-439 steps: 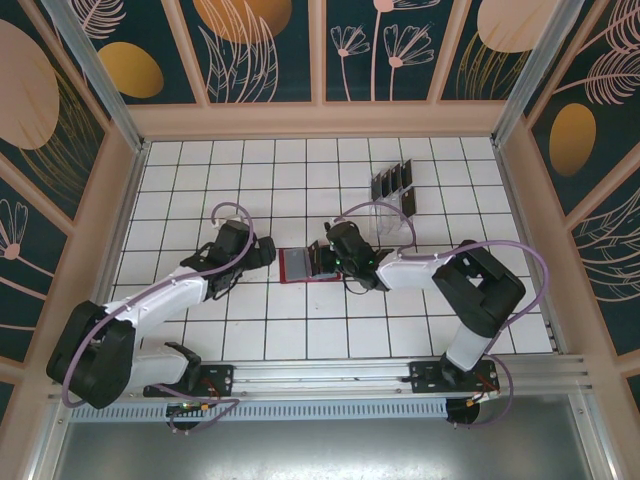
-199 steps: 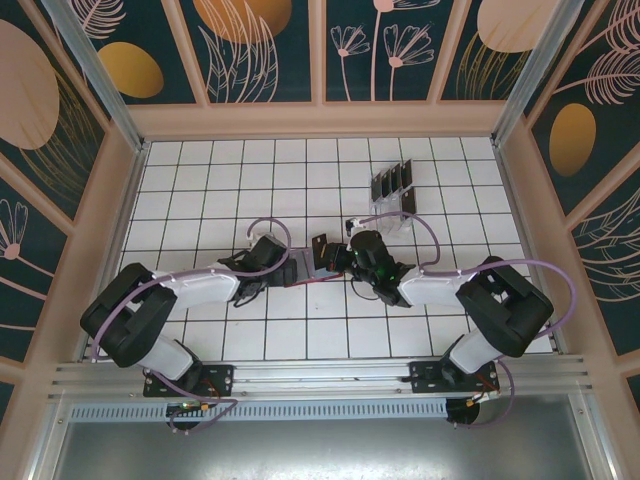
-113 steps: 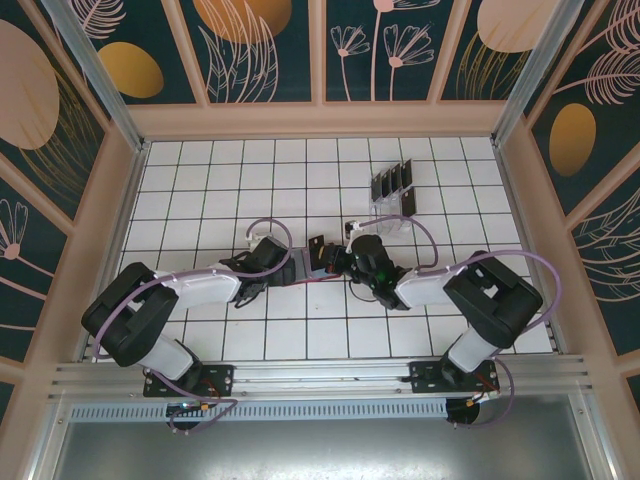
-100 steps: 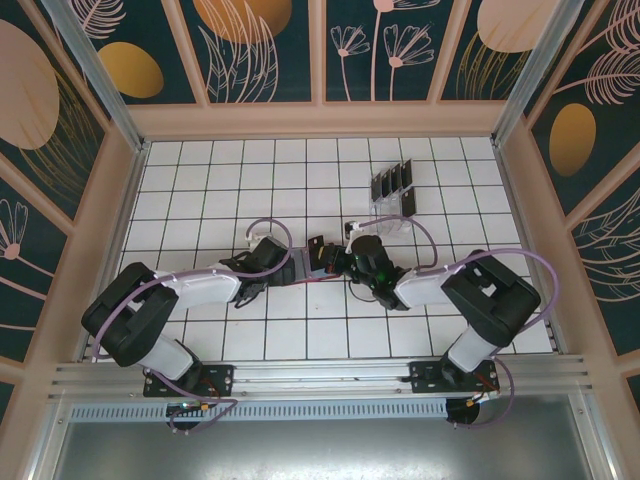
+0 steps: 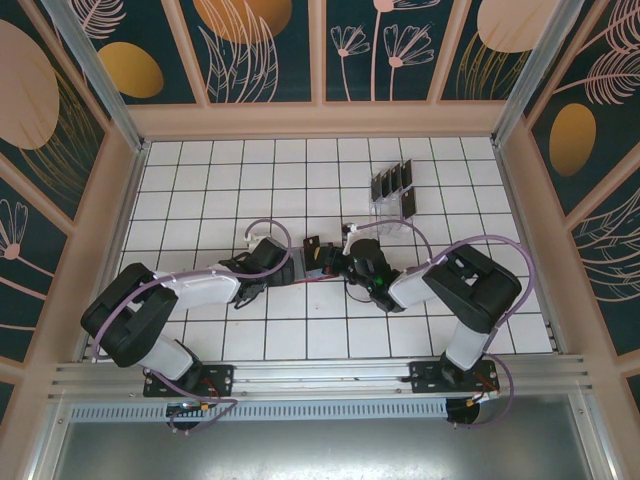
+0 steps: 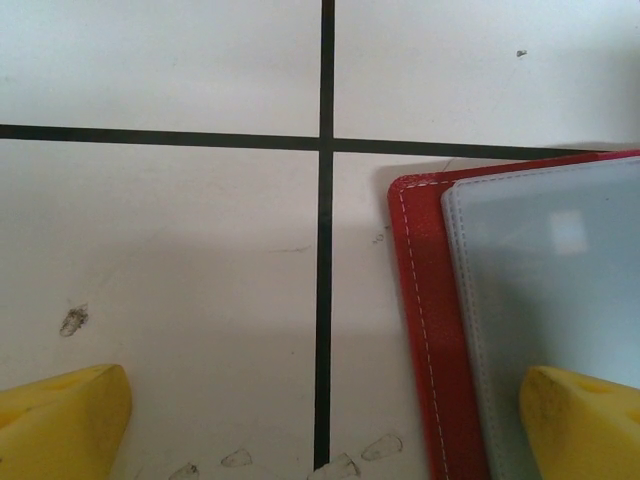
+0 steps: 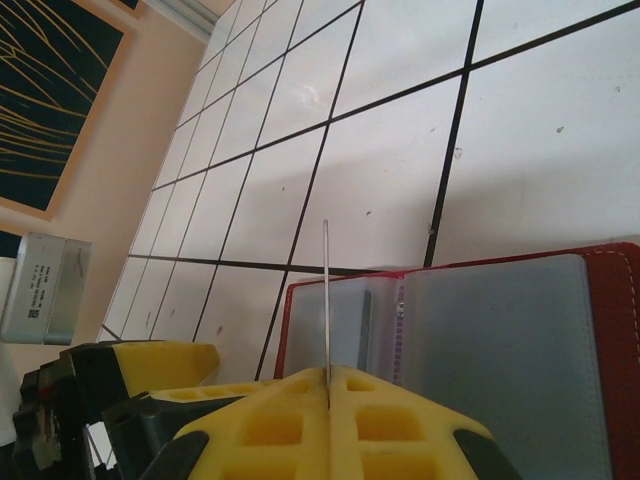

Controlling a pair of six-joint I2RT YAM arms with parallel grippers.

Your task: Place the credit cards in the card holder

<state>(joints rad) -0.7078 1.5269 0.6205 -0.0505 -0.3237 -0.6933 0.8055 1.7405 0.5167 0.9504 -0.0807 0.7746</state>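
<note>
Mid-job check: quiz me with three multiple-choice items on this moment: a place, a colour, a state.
1. The left jaws stand: A across the wallet's edge; B far from it; C wholly on top of it.
2. The wallet's cover is: A blue; B red; C green.
3. The right jaws are: A wide open; B shut on nothing; C shut on a card.
Answers: 1 A: one finger over the wallet, the other over tile. 2 B: red stitched border. 3 C: the thin card stands pinched between them.
</note>
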